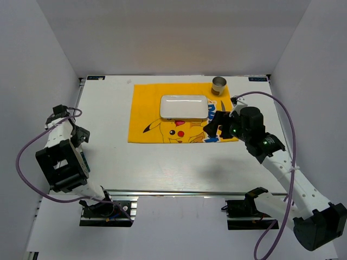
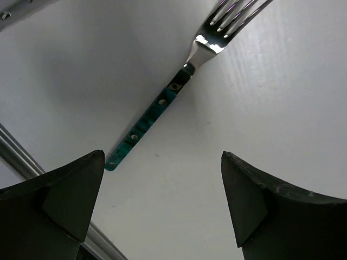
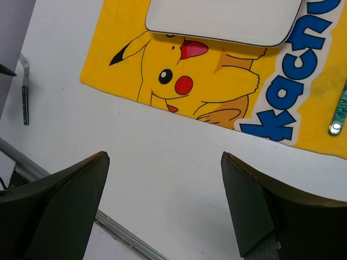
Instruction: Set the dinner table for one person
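- The left end effector hung over the white worktop, its fingers spread wide with nothing between them.
- Below it we saw a fork with a teal handle lying flat on bare worktop, touching neither finger.
- The right end effector was likewise spread and empty, above the near edge of the yellow Pikachu placemat.
- The worktop lay under everything in view, and the placemat lay on its far middle part.
- A white rectangular plate sat on the placemat's far half, and a metal cup stood at its far right corner.
- A teal utensil handle rested on the placemat's right side; we could not tell which utensil it was.
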